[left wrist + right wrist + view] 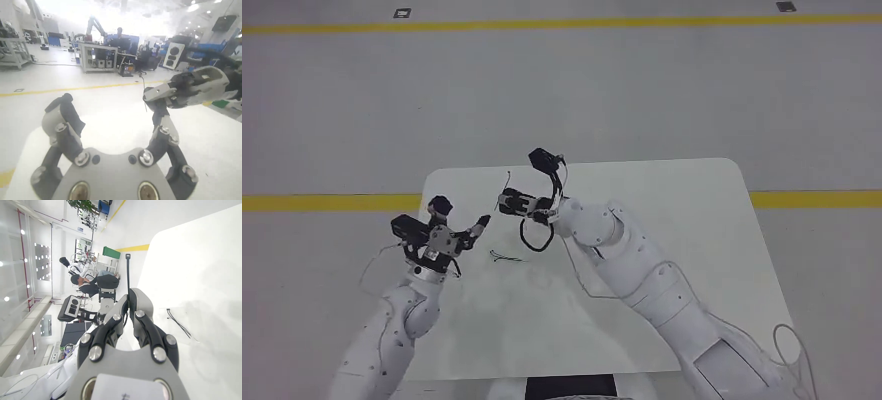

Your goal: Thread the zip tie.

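Right tool: clenched on a black zip tie, its head at the free end.
Left tool: released, near the right one.
Counter: loose ties.

Looks like a robotics lab set in a big industrial hall. Shows a wide pale floor crossed by yellow lane lines, with a white work table standing on it. Holds, far across the floor, a metal-frame test bench, a jointed industrial arm behind it, shelving racks and dark monitors. Also has a white humanoid robot and a green bin beyond the table
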